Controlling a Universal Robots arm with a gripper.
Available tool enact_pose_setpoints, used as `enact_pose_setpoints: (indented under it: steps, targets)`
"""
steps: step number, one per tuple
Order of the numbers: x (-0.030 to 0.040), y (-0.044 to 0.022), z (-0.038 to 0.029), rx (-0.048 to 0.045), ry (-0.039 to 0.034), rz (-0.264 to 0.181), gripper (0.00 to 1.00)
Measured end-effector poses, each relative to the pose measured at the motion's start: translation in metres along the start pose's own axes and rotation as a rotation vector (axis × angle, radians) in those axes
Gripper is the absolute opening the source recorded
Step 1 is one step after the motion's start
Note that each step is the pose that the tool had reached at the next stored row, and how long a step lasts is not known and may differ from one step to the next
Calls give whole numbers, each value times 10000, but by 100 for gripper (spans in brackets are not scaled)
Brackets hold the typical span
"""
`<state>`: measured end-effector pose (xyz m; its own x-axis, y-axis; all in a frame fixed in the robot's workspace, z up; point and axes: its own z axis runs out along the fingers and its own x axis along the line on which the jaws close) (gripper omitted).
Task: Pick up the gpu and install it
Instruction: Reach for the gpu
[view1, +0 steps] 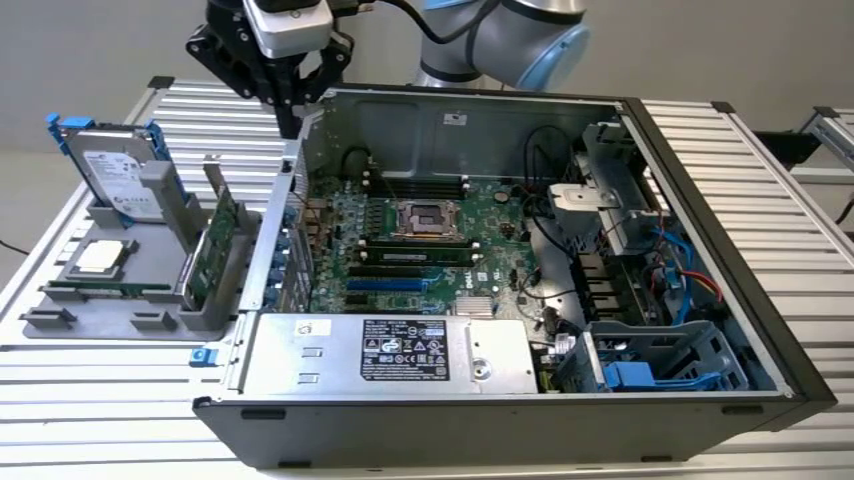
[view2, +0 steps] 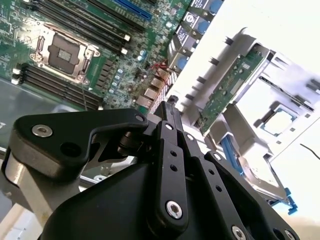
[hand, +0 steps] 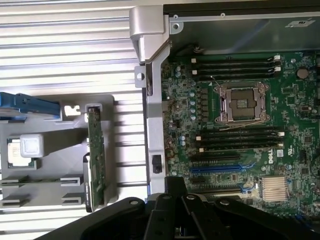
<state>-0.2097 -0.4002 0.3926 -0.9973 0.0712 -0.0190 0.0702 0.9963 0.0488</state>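
Observation:
The gpu (view1: 218, 248) stands on edge in a slot of the grey holder tray (view1: 80, 320), at the exterior view's left of the open computer case (view1: 747, 300). Its green board also appears in the first wrist view as the gpu (hand: 95, 157) and in the second wrist view as the gpu (view2: 227, 87). My gripper (view1: 288, 122) hangs above the case's rear left corner, higher than the card and apart from it. Its black fingers (view2: 170, 112) are shut together with nothing between them. In the first wrist view the gripper (hand: 173, 181) sits over the case's side wall.
A silver hard drive with blue rails (view1: 114, 175) leans at the back of the tray, and a processor chip (view1: 104, 258) lies flat in it. The motherboard (view1: 414, 250), power supply (view1: 387, 350) and drive cage (view1: 654, 360) lie inside the case. A ribbed metal table (view1: 801, 200) runs underneath.

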Motion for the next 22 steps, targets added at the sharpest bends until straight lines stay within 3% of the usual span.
enact_pose_setpoints:
  steps: [22]
  targets:
    - [256, -18, -6, 1, 0, 0, 0]
